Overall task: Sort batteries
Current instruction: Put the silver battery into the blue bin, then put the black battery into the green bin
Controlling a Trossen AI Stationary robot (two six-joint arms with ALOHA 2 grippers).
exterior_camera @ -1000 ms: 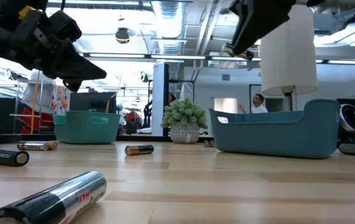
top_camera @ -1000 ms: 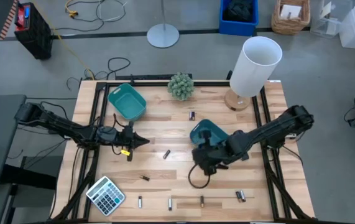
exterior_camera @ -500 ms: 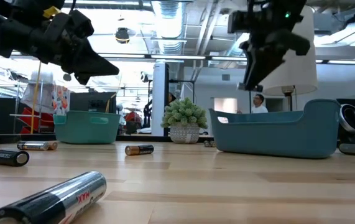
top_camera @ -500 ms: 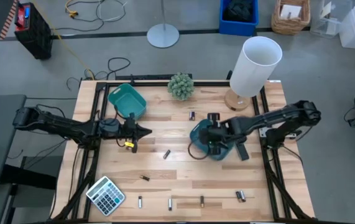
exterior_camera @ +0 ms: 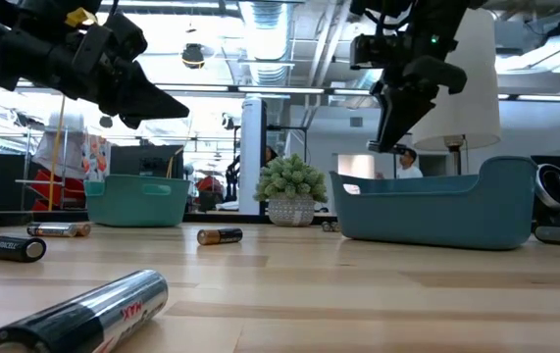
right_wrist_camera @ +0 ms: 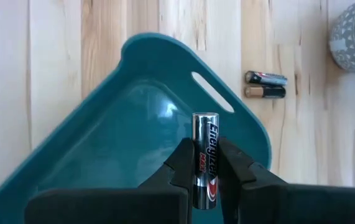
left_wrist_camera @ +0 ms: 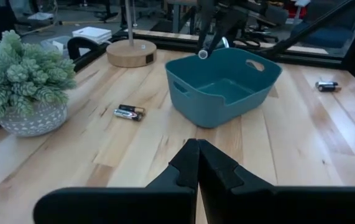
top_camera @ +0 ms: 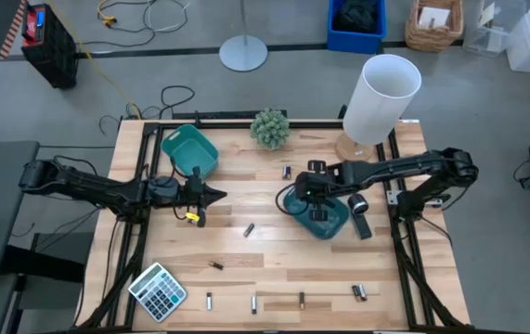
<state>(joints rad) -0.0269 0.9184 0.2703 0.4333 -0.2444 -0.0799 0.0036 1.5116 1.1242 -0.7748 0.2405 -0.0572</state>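
R gripper point(right_wrist_camera: 206, 163) clamped on a battery point(right_wrist_camera: 205, 155), poised over teal tray point(right_wrist_camera: 102, 143) on bench. We judge drop-off step; next: release. L gripper point(left_wrist_camera: 197, 163) clenched, empty, waiting nr other tray.

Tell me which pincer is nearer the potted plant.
Right. The right pincer hangs over the teal tray, just below the potted plant; the left pincer sits slightly farther, toward the table's left.
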